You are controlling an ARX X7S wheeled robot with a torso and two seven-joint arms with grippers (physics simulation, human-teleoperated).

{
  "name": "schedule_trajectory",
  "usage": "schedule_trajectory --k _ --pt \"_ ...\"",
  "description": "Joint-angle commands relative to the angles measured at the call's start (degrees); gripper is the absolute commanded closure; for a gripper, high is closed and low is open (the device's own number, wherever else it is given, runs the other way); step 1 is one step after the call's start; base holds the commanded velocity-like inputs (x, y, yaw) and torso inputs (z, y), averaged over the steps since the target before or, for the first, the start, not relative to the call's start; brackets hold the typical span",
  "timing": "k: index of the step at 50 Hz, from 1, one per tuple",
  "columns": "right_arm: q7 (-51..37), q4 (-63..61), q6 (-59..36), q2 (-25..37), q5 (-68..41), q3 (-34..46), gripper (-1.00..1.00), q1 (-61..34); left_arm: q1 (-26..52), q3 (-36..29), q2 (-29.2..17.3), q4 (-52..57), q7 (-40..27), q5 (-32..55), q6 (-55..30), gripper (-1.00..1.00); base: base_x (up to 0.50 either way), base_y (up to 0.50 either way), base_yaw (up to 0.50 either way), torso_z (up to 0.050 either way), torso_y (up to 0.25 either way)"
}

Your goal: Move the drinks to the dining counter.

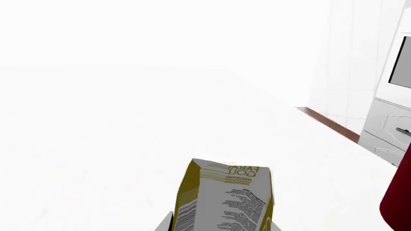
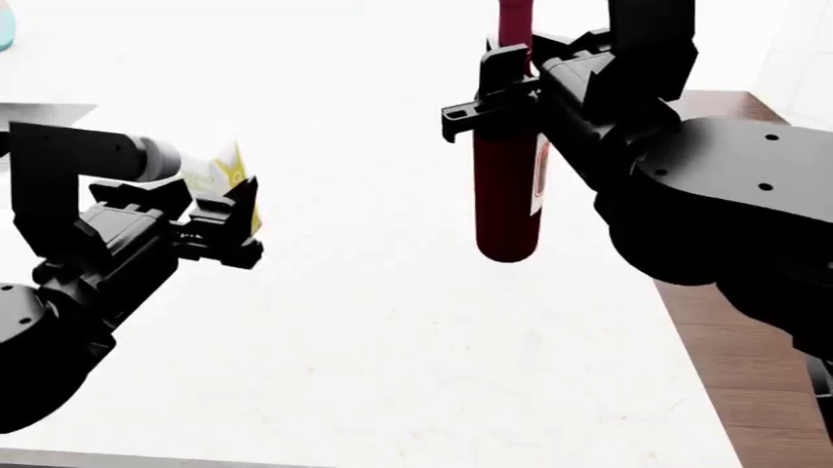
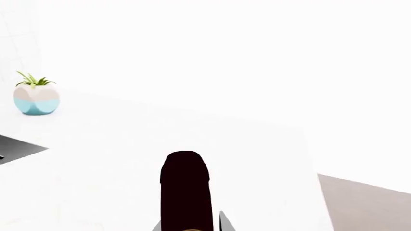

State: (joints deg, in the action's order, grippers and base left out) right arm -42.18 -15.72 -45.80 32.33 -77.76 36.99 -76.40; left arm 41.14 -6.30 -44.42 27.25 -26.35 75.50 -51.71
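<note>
My left gripper [image 2: 224,222] is shut on the small white carton [image 2: 224,174] with yellow print, held over the left part of the bright-white dining counter [image 2: 390,341]. In the left wrist view the carton [image 1: 224,195] fills the space between the jaws [image 1: 222,227]. The tall dark-red wine bottle [image 2: 508,195] with a white label stands upright at the right, with my right gripper [image 2: 510,93] shut around its upper part. The right wrist view shows the bottle [image 3: 186,190] between the fingers of that gripper [image 3: 189,227]. I cannot tell whether either drink touches the counter.
A small blue-and-white plant pot [image 3: 36,98] stands at the counter's far side near a black sink edge [image 3: 16,149]. The counter's right edge drops to brown floor [image 2: 735,380]. White cabinets with an oven [image 1: 393,120] stand beyond the counter.
</note>
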Motion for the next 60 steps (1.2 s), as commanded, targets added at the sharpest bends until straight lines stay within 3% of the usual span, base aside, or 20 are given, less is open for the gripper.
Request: schedule_trajectory --k 1,55,56,60 --pt "0.1 -0.5 1.4 0.6 1.1 -0.9 1.00 2.3 -0.5 0.6 -0.6 0.8 -1.0 0.8 0.0 1.00 0.00 0.00 0.00 0.000 0.000" --pt "1.0 -0.5 3.4 1.3 1.8 0.1 1.00 6.9 -1.2 -0.2 -1.3 1.7 -0.9 0.9 0.3 1.00 0.00 0.00 0.00 0.000 0.001" --pt "0.7 -0.5 3.2 1.3 1.8 0.1 -1.00 6.8 -1.2 -0.3 -1.3 1.7 -0.8 0.7 0.3 1.00 0.00 0.00 0.00 0.000 0.000" --pt "0.5 -0.7 3.1 1.5 1.7 0.1 -1.00 6.6 -1.2 -0.4 -1.2 1.7 -0.8 0.7 0.4 1.00 0.00 0.00 0.00 0.000 0.000"
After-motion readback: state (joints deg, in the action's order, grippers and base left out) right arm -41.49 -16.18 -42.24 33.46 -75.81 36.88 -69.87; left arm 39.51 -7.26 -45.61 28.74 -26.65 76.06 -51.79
